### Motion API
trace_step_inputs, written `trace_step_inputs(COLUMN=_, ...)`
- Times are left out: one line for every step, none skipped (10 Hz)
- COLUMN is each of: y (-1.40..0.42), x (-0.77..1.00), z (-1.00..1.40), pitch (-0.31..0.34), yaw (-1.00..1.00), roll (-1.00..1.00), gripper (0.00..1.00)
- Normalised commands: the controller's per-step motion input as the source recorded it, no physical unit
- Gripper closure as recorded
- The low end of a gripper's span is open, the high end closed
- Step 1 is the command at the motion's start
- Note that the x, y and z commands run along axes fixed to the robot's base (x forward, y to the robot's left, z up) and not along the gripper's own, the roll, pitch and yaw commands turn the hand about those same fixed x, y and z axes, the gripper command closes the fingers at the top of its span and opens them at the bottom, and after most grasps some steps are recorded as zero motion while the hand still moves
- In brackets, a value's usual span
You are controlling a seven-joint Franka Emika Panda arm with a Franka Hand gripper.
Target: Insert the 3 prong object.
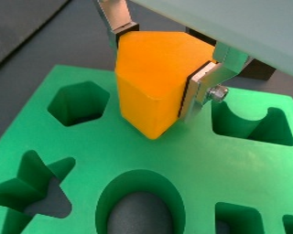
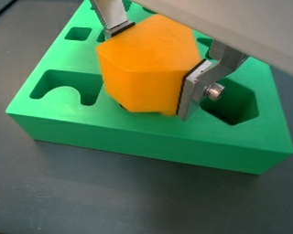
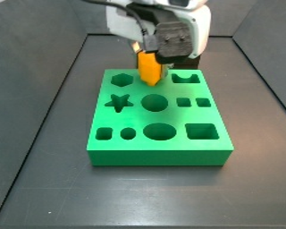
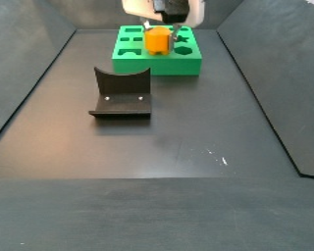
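Observation:
My gripper (image 1: 161, 64) is shut on the 3 prong object (image 1: 156, 87), a bright orange elongated piece held upright; its prongs do not show. A silver finger (image 1: 200, 90) presses each side. The same grip shows in the other wrist view, gripper (image 2: 157, 59) and piece (image 2: 143, 73). The piece (image 3: 148, 65) hangs over the back row of the green board (image 3: 157, 148), between the hexagon hole (image 3: 119, 80) and the arch-shaped hole (image 3: 182, 79). Its lower end is at the board's top; I cannot tell whether it is inside a hole. It also shows in a side view (image 4: 157, 39).
The green board (image 1: 174, 160) has a star hole (image 1: 27, 183), an oval hole (image 1: 143, 206) and several round and square holes. The dark fixture (image 4: 121, 95) stands on the floor behind the board (image 4: 173, 67). Dark walls enclose the floor.

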Motion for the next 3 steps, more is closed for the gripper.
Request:
trace_step_inputs(y=0.0, x=-0.09, z=-0.31, pitch=-0.34, yaw=0.0, roll=-0.12, gripper=1.0)
trace_step_inputs(y=0.05, x=0.0, z=-0.09, pitch=-0.109, yaw=0.0, roll=-0.07, gripper=1.0)
trace_step_inputs(y=0.0, x=0.0, z=0.0, pitch=0.0, yaw=0.0, roll=0.0, gripper=1.0)
